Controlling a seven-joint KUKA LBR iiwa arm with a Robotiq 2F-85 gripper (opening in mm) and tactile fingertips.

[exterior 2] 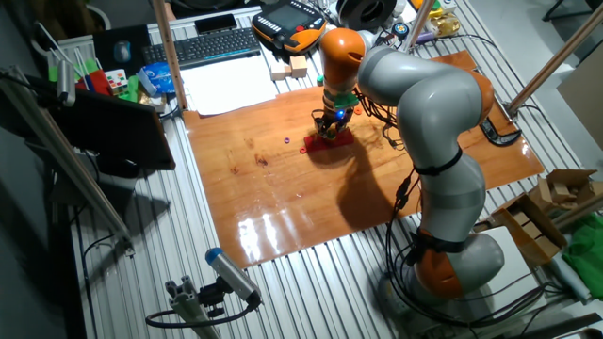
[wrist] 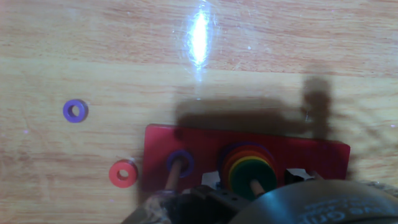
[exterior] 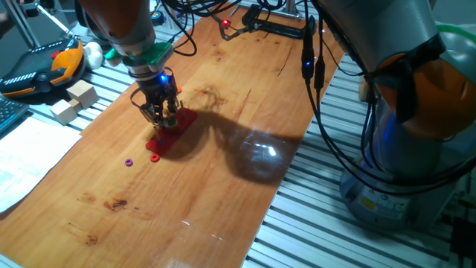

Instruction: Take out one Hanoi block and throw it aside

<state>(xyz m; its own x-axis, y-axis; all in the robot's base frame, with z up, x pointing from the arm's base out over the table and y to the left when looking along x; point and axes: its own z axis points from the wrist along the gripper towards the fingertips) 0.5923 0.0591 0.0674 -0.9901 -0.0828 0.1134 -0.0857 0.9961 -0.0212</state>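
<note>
The Hanoi block (wrist: pixel 239 175), a dark green ring, lies on top of a stack of coloured rings on a peg of the red peg base (wrist: pixel 311 158). My gripper (wrist: pixel 252 182) hangs right over this stack. Its fingertips (wrist: pixel 210 180) stand apart on either side of the stack, and I see no contact with the green ring. A dark purple ring (wrist: pixel 180 160) sits around the neighbouring peg. In one fixed view the gripper (exterior: pixel 162 113) is low over the base (exterior: pixel 172 134). In the other fixed view the gripper (exterior 2: pixel 332 122) partly covers the rings.
A loose purple ring (wrist: pixel 75 111) and a loose red ring (wrist: pixel 122 173) lie on the wooden table left of the base. Wooden blocks (exterior: pixel 74 100), a teach pendant (exterior: pixel 44 67) and papers (exterior 2: pixel 226 89) lie beyond the table's edge. Cables (exterior: pixel 312 67) hang over the right.
</note>
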